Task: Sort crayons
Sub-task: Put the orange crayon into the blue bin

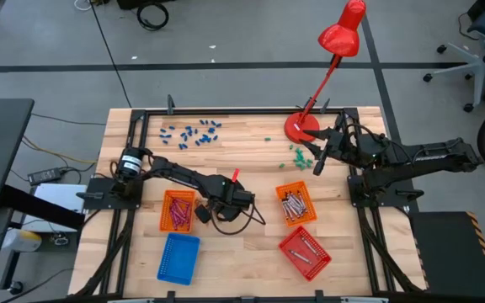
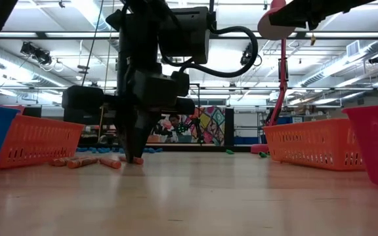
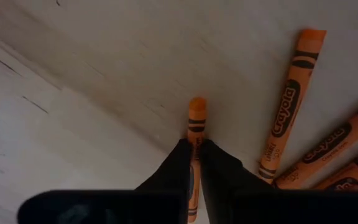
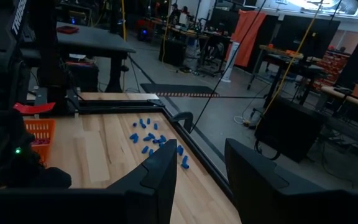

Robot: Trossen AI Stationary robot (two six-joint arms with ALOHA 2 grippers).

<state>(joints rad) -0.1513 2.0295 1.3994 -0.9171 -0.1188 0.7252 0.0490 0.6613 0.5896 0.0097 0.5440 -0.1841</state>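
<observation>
My left gripper (image 3: 196,144) points down at the table beside the left orange basket (image 1: 178,210) and is shut on one orange crayon (image 3: 196,118). Three more orange crayons (image 3: 288,112) lie loose on the wood next to it; the low view shows some (image 2: 84,162) by the fingertips (image 2: 133,157). Blue crayons (image 1: 192,132) lie scattered at the far left, green ones (image 1: 297,154) by the lamp. My right gripper (image 1: 317,167) waits high at the far right, level and open (image 4: 201,168), holding nothing. My left gripper pinches the orange crayon's two long sides (image 3: 196,138) between its two fingers, away from the end that sticks out past them. The fingers come from above, pointing down. The crayon lies flat along the wood under the fingertips.
The left orange basket holds pink crayons; a second orange basket (image 1: 295,204) and a red basket (image 1: 304,251) hold grey ones. A blue basket (image 1: 179,257) stands at the near left. A red desk lamp (image 1: 303,126) stands at the far right. Bare wood lies mid-table.
</observation>
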